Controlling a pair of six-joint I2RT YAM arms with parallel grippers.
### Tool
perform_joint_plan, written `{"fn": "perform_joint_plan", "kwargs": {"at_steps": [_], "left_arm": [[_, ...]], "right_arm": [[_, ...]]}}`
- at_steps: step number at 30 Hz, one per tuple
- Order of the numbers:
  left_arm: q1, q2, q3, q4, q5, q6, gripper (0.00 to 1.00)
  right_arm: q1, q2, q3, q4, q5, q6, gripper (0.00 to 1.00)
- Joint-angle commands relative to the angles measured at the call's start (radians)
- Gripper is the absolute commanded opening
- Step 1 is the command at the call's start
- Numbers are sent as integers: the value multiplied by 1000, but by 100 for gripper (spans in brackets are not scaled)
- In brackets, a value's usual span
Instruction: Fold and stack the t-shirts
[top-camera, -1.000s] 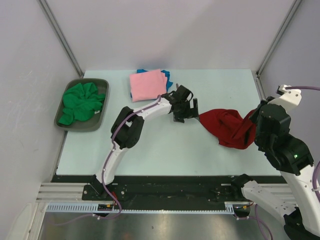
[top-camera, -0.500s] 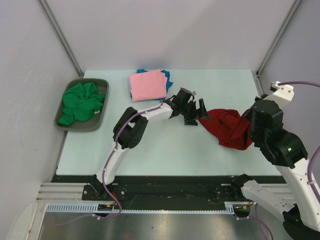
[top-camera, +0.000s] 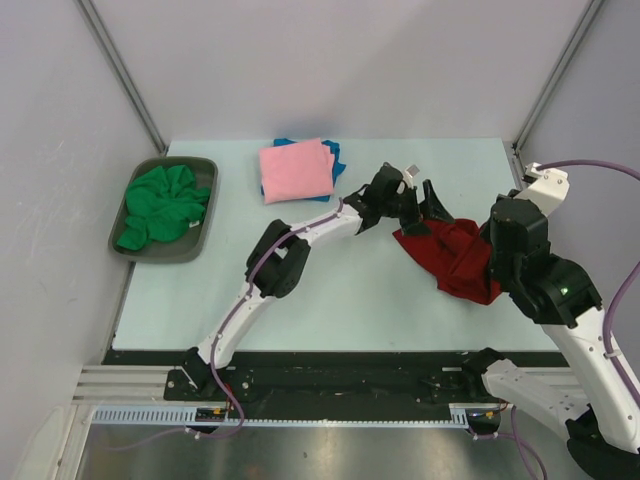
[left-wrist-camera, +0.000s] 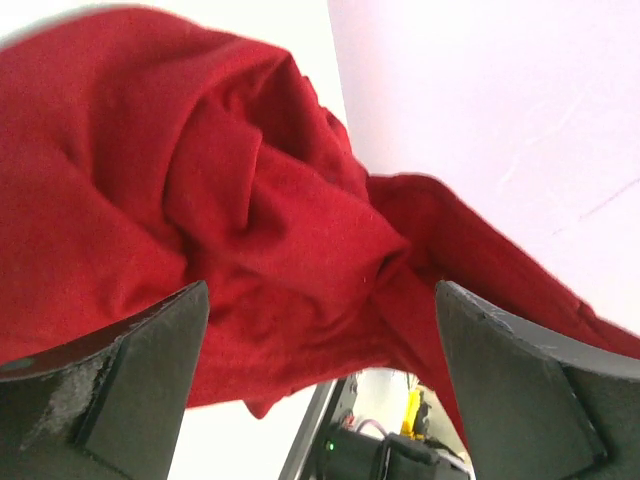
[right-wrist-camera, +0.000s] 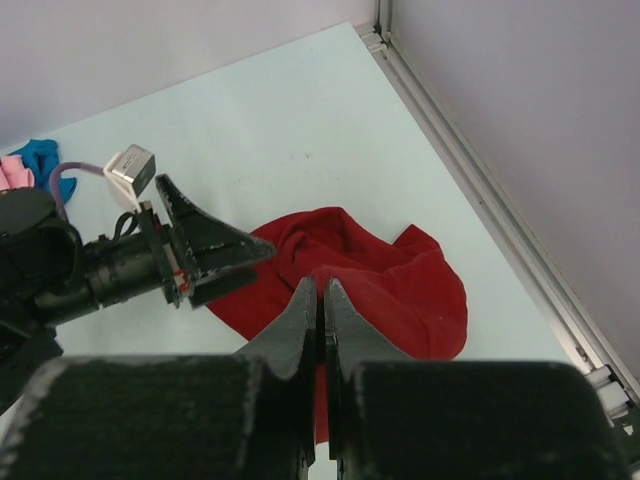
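Far left, one green shirt (top-camera: 160, 205) sits bunched in the grey tray (top-camera: 190, 250). At the back of the table (top-camera: 330, 290), one pink shirt (top-camera: 295, 170) lies folded atop one blue shirt (top-camera: 336, 152). The left gripper (top-camera: 420, 203), jaws spread wide, is at the left edge of the dark red shirt (top-camera: 455, 255), and its wrist camera shows red folds between them. The right gripper (right-wrist-camera: 322, 290), jaws pressed together, pinches that shirt's right side, a grip hidden from overhead.
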Motion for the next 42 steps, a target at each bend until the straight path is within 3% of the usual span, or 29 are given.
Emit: {"fn": "perform_joint_plan", "kwargs": {"at_steps": [1,8,17,26,32,42], "left_arm": [[5,130,222,-126,-5,-1,100],[6,189,269,-405,-198,114,100],[5,148,204,-667,-350,266,100],[32,68,108,-804,-483,382,100],[63,-54,-102,-746,-500,402,100],[121,-413,-790,-462,-508,367,100]], "right_arm": [[14,-9,6,47,18,8,0],[28,-17,6,45,29,0,0],[55,-28,6,31,45,19,0],[101,-43,7,28,57,51,0],[121,-61,7,21,68,59,0],[149,-46,12,39,40,75,0]]}}
